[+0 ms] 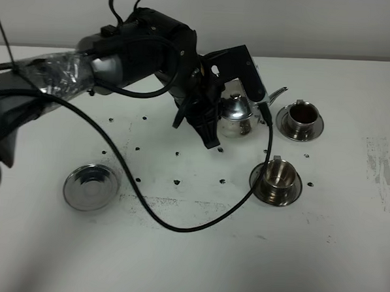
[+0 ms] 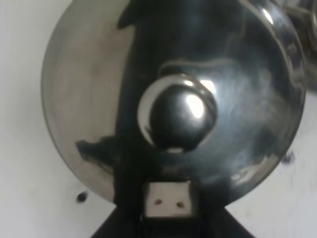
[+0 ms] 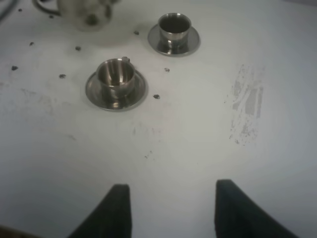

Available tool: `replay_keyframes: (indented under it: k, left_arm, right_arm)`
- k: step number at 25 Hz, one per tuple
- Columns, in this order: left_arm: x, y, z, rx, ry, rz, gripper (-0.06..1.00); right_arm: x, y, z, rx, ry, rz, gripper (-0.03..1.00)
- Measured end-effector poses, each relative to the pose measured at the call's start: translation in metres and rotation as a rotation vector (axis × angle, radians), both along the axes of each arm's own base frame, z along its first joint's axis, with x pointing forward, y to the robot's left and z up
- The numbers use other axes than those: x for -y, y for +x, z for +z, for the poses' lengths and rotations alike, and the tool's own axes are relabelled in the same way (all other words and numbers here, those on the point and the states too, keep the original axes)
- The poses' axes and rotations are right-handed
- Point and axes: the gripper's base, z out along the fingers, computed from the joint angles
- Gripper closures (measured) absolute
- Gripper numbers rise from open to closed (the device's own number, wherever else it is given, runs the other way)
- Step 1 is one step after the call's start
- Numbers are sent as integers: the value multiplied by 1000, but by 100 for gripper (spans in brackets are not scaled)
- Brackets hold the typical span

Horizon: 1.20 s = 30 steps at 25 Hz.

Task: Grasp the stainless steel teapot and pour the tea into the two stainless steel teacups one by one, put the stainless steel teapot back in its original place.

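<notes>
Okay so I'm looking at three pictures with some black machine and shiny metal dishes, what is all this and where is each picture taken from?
It is a two-armed robot at a white table. One picture looks down from a camera mounted high; the other two come from cameras on each arm's wrist. The left gripper is shut and appears to hold the stainless steel teapot by its handle; the left wrist picture shows the teapot's lid up close. The right gripper is open and holds nothing. On the table stand two steel teacups on saucers: the farther cup contains dark tea, the nearer cup looks empty. A spare saucer lies to the left.
</notes>
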Motion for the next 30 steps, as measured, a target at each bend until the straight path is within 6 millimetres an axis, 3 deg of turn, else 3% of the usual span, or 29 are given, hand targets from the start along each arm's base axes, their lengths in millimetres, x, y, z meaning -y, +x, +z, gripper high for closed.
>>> replay_keyframes:
  k: [5, 10, 16, 23, 30]
  left_arm:
    - [-18, -26, 8, 68, 122, -199, 75]
    - [-14, -36, 5, 143, 271, -412, 75]
    - [-6, -36, 8, 296, 424, -563, 75]
    - [-4, -33, 0, 346, 512, -703, 75]
    - [12, -16, -6, 385, 530, -728, 75]
  right_arm:
    - [0, 0, 0, 0, 0, 0, 58]
    - [0, 0, 0, 0, 1, 0, 58]
    - [0, 0, 0, 0, 1, 0, 58]
    - [0, 0, 0, 0, 1, 0, 58]
    - [0, 0, 0, 0, 1, 0, 58]
